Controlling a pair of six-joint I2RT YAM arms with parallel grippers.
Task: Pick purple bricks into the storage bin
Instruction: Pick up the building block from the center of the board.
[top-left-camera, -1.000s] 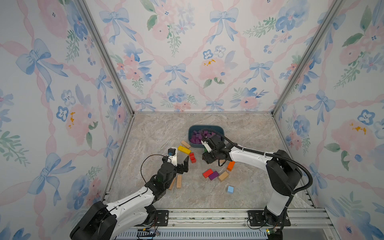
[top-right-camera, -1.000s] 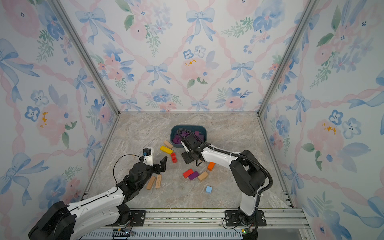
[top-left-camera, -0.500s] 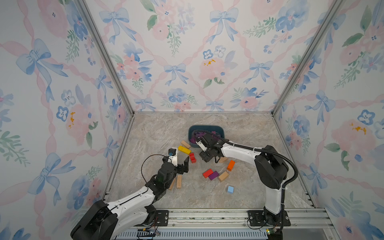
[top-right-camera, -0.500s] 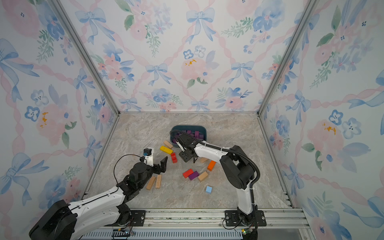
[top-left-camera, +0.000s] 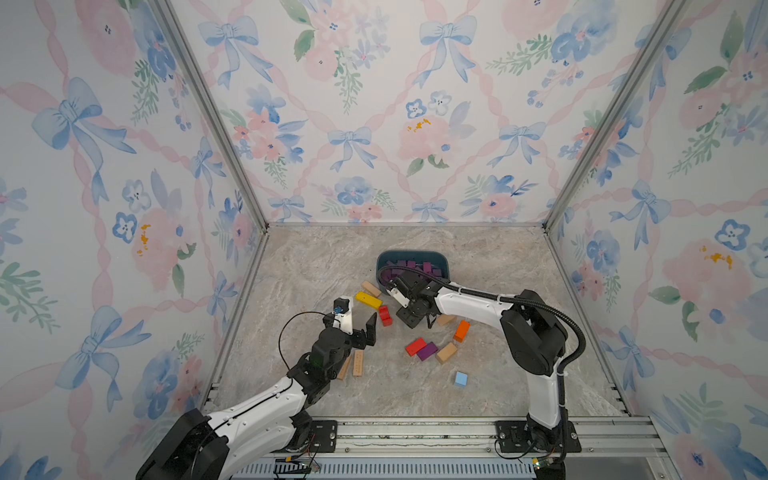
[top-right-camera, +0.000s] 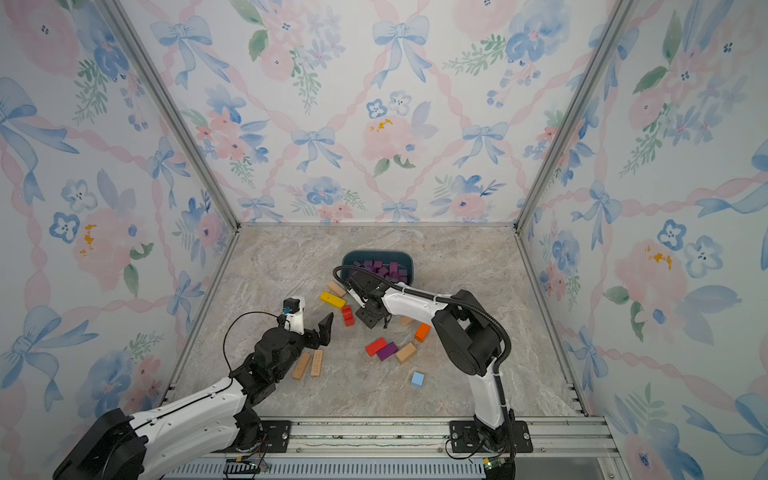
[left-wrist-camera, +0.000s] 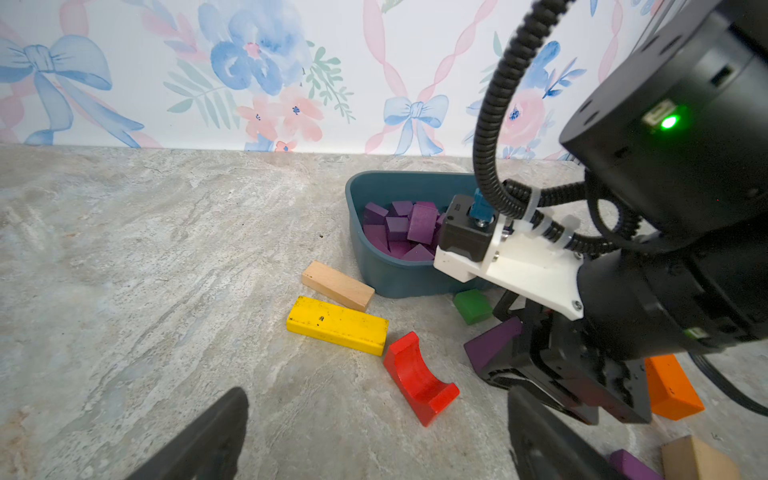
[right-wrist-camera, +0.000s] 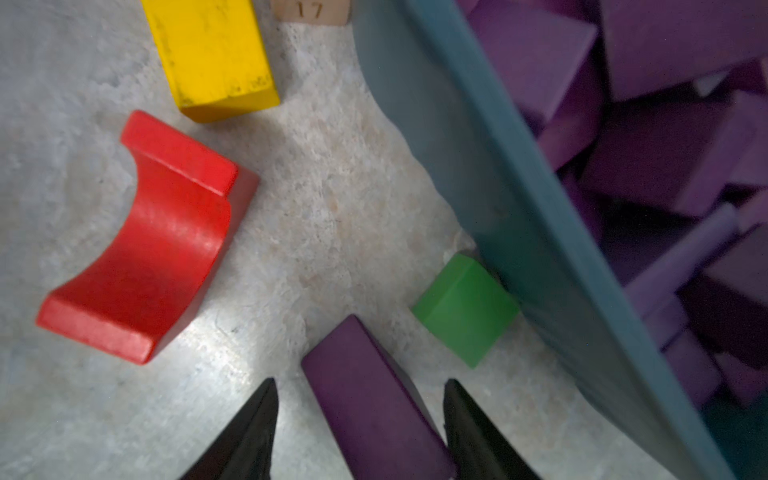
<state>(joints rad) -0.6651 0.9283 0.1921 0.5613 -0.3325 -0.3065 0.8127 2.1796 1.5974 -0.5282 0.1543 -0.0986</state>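
Note:
The storage bin (top-left-camera: 415, 254) (top-right-camera: 376, 253) (left-wrist-camera: 374, 266) (right-wrist-camera: 478, 166) sits mid-table, piled with purple bricks (top-left-camera: 409, 266) (left-wrist-camera: 422, 224) (right-wrist-camera: 665, 145). Just in front of it my right gripper (top-left-camera: 409, 316) (top-right-camera: 372, 318) (right-wrist-camera: 360, 382) points down, open, its fingers straddling a long purple brick (right-wrist-camera: 365, 395) (left-wrist-camera: 494, 343) on the table, with a gap on one side. Another purple brick (top-left-camera: 427, 351) (top-right-camera: 387, 351) lies nearer the front. My left gripper (top-left-camera: 357, 328) (top-right-camera: 309, 332) (left-wrist-camera: 376, 405) hovers wide open and empty to the left.
A green cube (right-wrist-camera: 465, 309) rests against the bin wall beside the straddled brick. A red arch block (top-left-camera: 385, 316), yellow bar (top-left-camera: 368, 300) and tan bar (top-left-camera: 371, 288) lie left of it. Orange (top-left-camera: 462, 330), red (top-left-camera: 416, 346), tan (top-left-camera: 446, 352) and light blue (top-left-camera: 461, 379) blocks lie in front.
My right gripper has shifted left and toward the front, away from the bin, coming down over the purple brick with its jaws narrowing slightly. The left arm has stayed put.

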